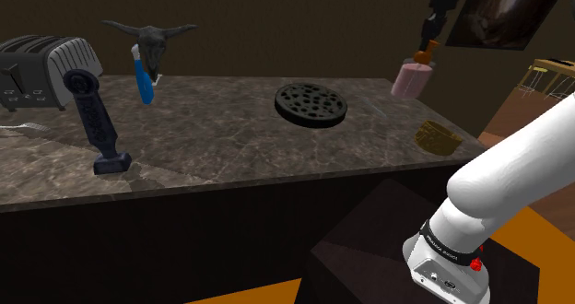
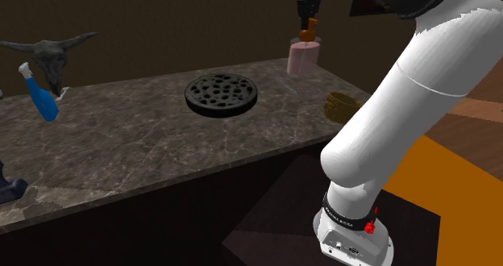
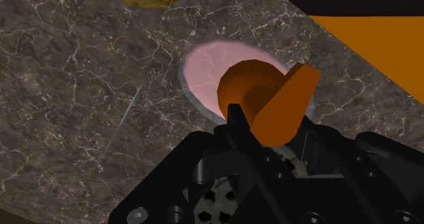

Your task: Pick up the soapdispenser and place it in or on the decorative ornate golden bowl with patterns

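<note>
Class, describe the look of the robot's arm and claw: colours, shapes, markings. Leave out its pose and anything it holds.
The smooth white arm is built of thick rounded sections. A black ring with faint pale lettering circles it near the base, beside small red knobs. The all-black claw is blocky and angular, with round holes in its body.

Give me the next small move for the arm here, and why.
Probably a short straight lift. The gripper sits at the orange pump of the pink soap dispenser, whose body looks low at the marbled countertop. The golden bowl sits apart, so its rim needs clearance first.
</note>
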Controlling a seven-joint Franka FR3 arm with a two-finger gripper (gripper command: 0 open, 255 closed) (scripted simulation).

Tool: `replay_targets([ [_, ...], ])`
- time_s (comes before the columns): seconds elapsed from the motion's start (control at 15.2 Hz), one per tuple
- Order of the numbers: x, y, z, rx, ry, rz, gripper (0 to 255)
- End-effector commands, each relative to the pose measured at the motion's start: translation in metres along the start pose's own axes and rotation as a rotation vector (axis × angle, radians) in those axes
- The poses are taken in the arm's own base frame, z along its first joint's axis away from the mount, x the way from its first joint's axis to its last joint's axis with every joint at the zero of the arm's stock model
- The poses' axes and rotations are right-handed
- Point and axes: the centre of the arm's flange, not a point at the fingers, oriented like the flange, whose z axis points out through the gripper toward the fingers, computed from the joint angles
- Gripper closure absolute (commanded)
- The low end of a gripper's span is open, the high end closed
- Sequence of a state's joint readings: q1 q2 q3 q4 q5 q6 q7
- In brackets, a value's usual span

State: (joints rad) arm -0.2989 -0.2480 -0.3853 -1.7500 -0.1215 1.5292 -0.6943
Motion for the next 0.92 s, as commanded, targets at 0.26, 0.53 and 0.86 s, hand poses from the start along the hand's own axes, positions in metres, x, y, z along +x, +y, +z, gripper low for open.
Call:
replay_targets([
  [0.26,-0.058,0.054,-0.014,0.0,0.0,-0.002,255],
  [0.53,-0.096,0.09,-0.022,0.0,0.0,-0.002,255],
  [0.86,-0.143,0.135,-0.031,0.0,0.0,-0.002,255],
])
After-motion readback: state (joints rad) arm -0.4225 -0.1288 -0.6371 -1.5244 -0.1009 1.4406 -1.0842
